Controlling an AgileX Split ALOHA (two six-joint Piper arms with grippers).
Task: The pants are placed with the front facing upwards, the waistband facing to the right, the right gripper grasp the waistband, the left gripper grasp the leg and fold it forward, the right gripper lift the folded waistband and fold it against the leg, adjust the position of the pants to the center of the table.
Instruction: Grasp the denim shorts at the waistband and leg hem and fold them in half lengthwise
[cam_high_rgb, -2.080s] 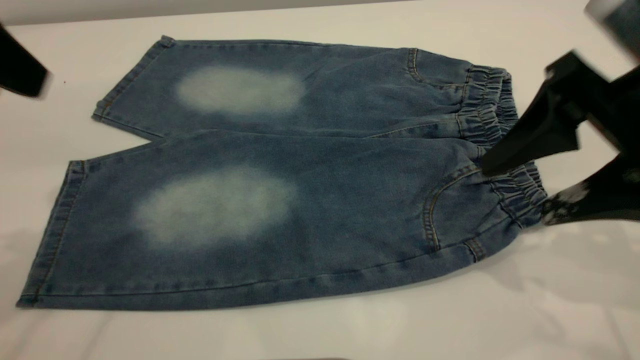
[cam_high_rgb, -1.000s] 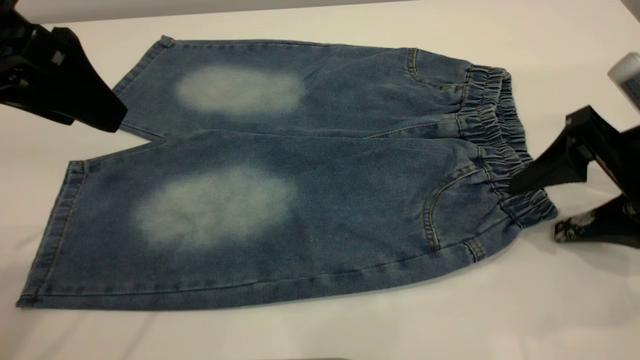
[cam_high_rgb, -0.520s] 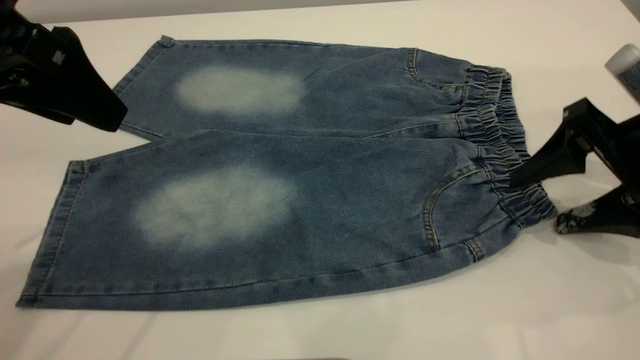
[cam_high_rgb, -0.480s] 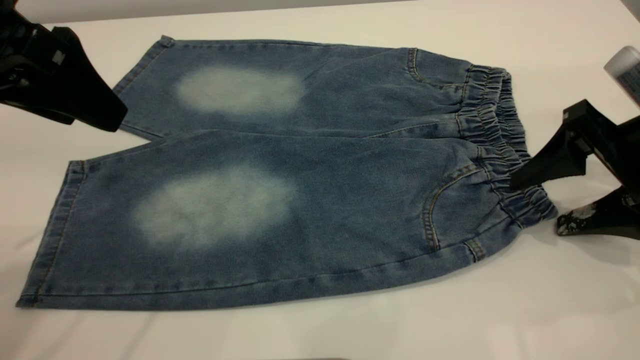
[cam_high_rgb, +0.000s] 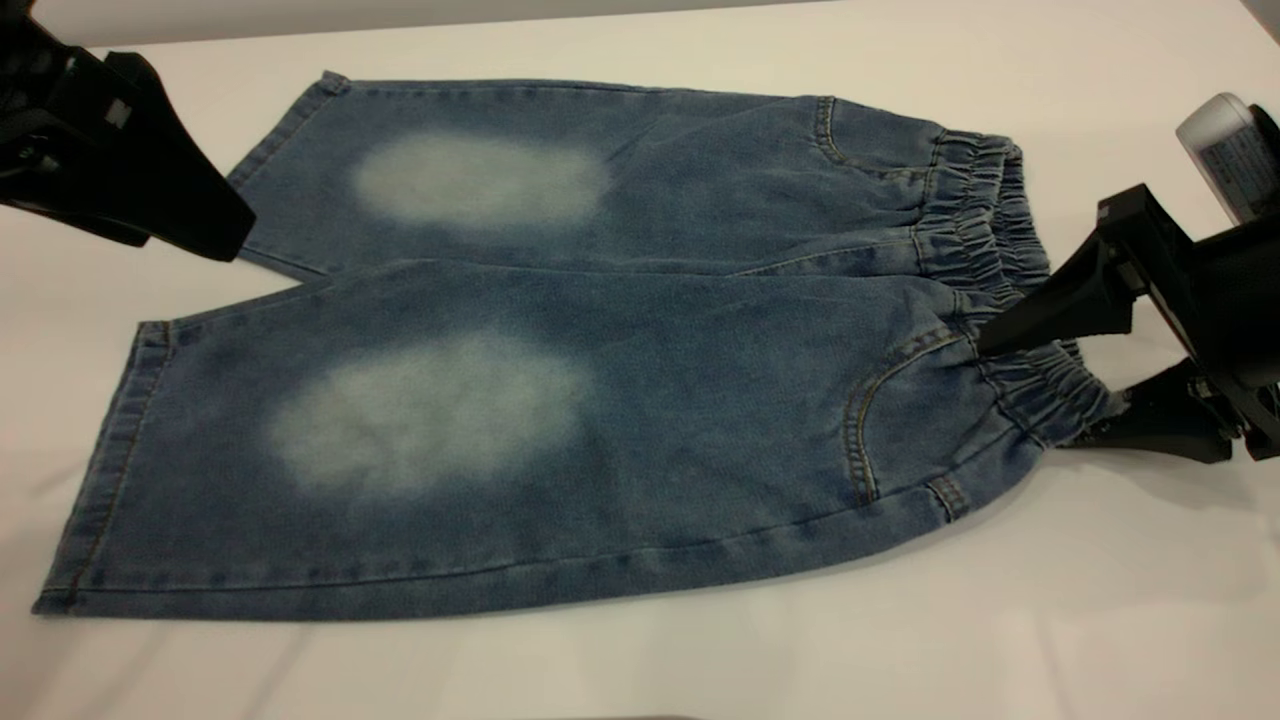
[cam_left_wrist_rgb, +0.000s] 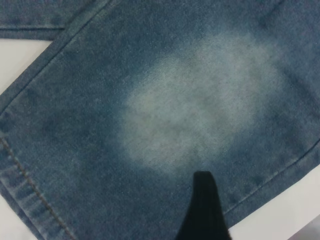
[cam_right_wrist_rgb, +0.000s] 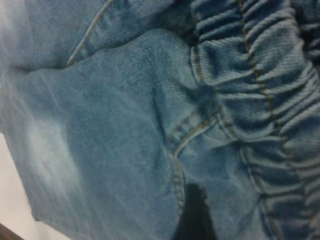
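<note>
White table (cam_high_rgb: 1050, 620): pants (cam_high_rgb: 560, 350) flat; right gripper (cam_high_rgb: 1040, 390) label unreadable, fingers straddle waistband (cam_high_rgb: 985, 240).

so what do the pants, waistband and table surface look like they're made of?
Pants: blue denim by the look, matte, twill weave and tan stitching visible in the wrist views, pale faded oval on each thigh.
Waistband: same denim, puckered into tight gathers, probably elastic inside.
Table: smooth white surface, mostly matte with a faint sheen; material unclear, maybe laminate or a sheet covering.
</note>
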